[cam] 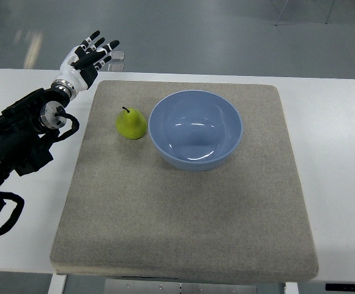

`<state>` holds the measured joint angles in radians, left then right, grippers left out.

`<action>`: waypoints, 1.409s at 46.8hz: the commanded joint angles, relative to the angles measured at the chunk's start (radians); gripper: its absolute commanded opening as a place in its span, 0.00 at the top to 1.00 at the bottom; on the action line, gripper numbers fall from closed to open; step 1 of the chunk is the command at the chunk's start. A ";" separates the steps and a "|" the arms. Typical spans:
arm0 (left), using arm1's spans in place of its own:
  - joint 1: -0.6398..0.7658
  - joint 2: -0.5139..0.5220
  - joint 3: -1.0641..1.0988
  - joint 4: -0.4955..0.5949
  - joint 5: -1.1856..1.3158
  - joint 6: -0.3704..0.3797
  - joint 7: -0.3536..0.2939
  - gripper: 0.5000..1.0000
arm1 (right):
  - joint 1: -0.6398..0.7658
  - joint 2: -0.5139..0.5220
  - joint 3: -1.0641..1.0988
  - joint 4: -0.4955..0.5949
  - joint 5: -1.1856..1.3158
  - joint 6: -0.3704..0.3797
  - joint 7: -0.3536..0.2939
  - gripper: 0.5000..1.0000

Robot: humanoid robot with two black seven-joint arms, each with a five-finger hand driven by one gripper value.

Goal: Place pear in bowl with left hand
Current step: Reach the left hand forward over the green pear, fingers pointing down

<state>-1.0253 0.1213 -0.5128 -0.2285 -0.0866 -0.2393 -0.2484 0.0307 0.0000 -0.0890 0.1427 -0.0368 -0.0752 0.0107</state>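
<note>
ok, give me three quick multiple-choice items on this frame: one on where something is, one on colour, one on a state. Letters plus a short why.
1. Where is the pear?
A. inside the bowl
B. on the mat, just left of the bowl
C. on the bare table, off the mat

2. What colour is the bowl?
A. light blue
B. red
C. black

3. What is the left hand doing?
A. grasping the pear
B. resting in the bowl
C. open, holding nothing, over the table's far left edge

Key:
1 B: the pear stands on the grey mat beside the bowl's left rim.
2 A: rim and inside are pale blue.
3 C: fingers spread, well clear of the pear.
</note>
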 commanded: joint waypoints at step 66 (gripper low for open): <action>-0.206 0.366 0.392 -0.535 0.844 -0.025 0.000 0.04 | 0.000 0.000 0.000 0.000 0.000 0.000 0.000 0.15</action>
<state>-1.2207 0.4671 -0.1209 -0.7257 0.6883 -0.2595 -0.2475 0.0309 0.0000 -0.0890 0.1427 -0.0368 -0.0751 0.0110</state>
